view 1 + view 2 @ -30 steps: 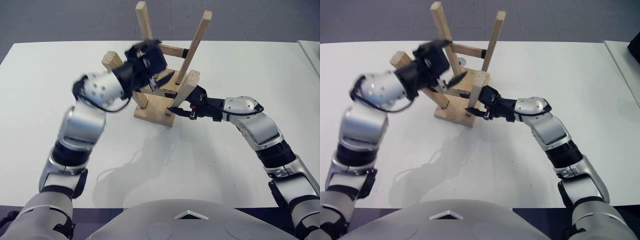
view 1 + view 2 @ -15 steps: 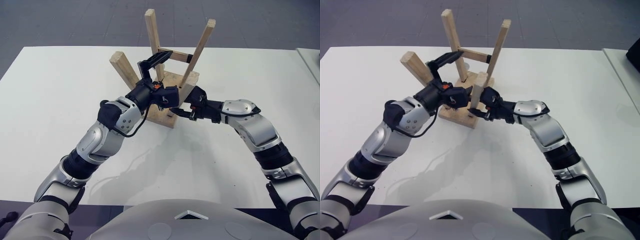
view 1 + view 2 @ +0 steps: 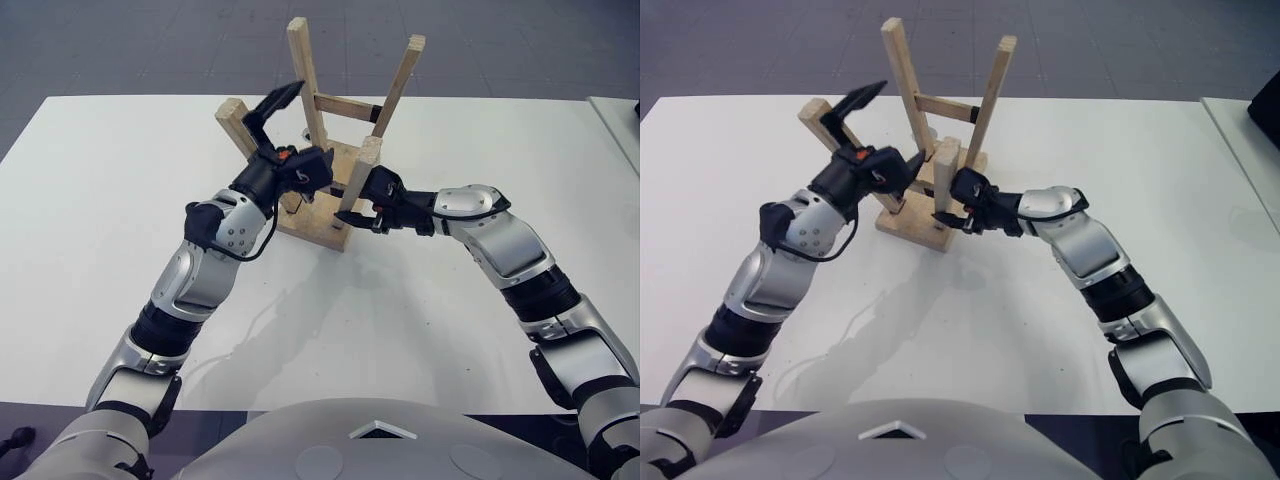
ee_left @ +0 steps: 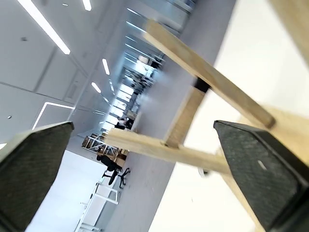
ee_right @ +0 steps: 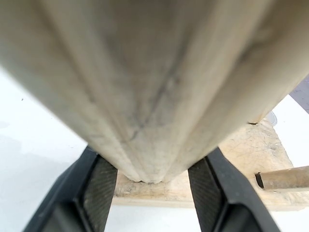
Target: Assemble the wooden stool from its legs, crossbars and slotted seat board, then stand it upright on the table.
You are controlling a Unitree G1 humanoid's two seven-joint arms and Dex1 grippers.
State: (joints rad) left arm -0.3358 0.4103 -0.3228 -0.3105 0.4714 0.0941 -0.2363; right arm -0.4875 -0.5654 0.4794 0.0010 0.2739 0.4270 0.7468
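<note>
The wooden stool stands upside down, its seat board (image 3: 312, 222) flat on the white table (image 3: 100, 180). Its legs point up: one leaning at the left (image 3: 236, 118), two tall ones at the back (image 3: 303, 62) joined by a crossbar (image 3: 345, 105), and a short one at the near right (image 3: 366, 165). My right gripper (image 3: 352, 210) is shut on the base of that near-right leg (image 5: 145, 72), a pad (image 5: 99, 186) on each side. My left gripper (image 3: 298, 132) is open above the seat board, between the left leg and the back legs, and the crossbar (image 4: 186, 113) lies beyond its wide-spread pads (image 4: 260, 174).
The table has free room in front of the stool and on both sides. Its far edge runs just behind the stool, with grey floor beyond. Another white surface (image 3: 620, 110) lies past the right edge.
My left gripper drew back from the crossbar and back leg toward the left leg, still open. The right gripper has kept its hold on the near-right leg.
</note>
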